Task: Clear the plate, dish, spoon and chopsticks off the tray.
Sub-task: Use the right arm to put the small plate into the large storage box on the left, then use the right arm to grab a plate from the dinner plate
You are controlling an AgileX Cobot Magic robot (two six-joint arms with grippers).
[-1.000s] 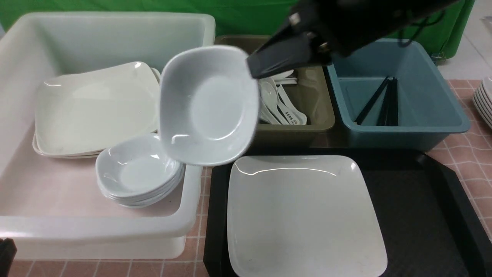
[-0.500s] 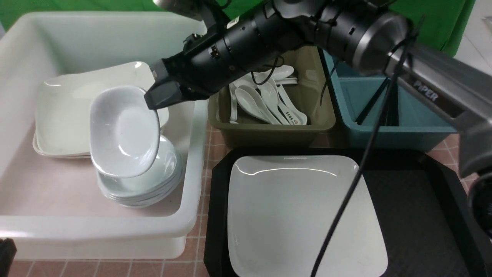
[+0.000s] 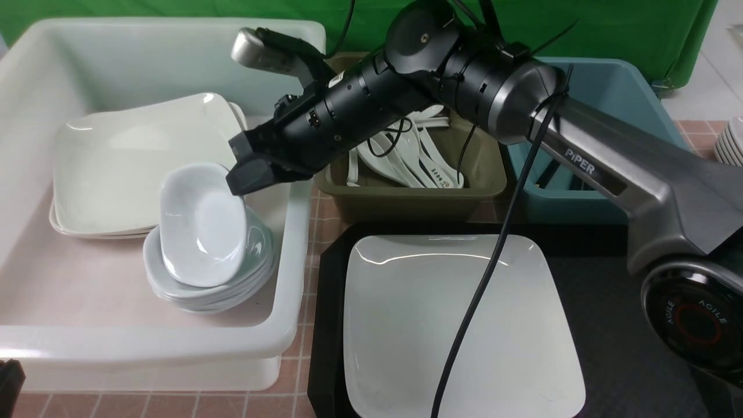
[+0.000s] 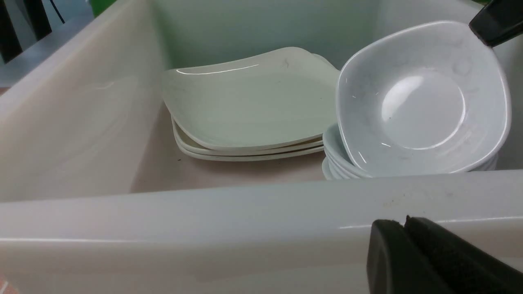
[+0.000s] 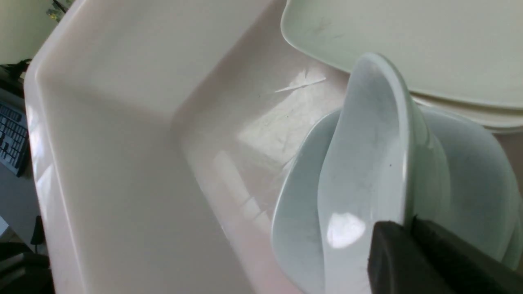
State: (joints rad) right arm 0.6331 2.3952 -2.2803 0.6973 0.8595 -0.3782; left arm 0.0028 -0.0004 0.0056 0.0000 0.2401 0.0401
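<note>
We note the right gripper (image 3: 241, 177) pinching the upper rim of the dish (image 3: 200, 232), which is steeply tilted with its lower edge in the stack of dishes (image 3: 215, 293) inside the white tub (image 3: 145, 342). The plate (image 3: 458, 325) lies flat on the tray (image 3: 627, 325). The left gripper (image 4: 406, 228) sits just outside the tub's near wall, its fingers pressed together and holding nothing.
</note>
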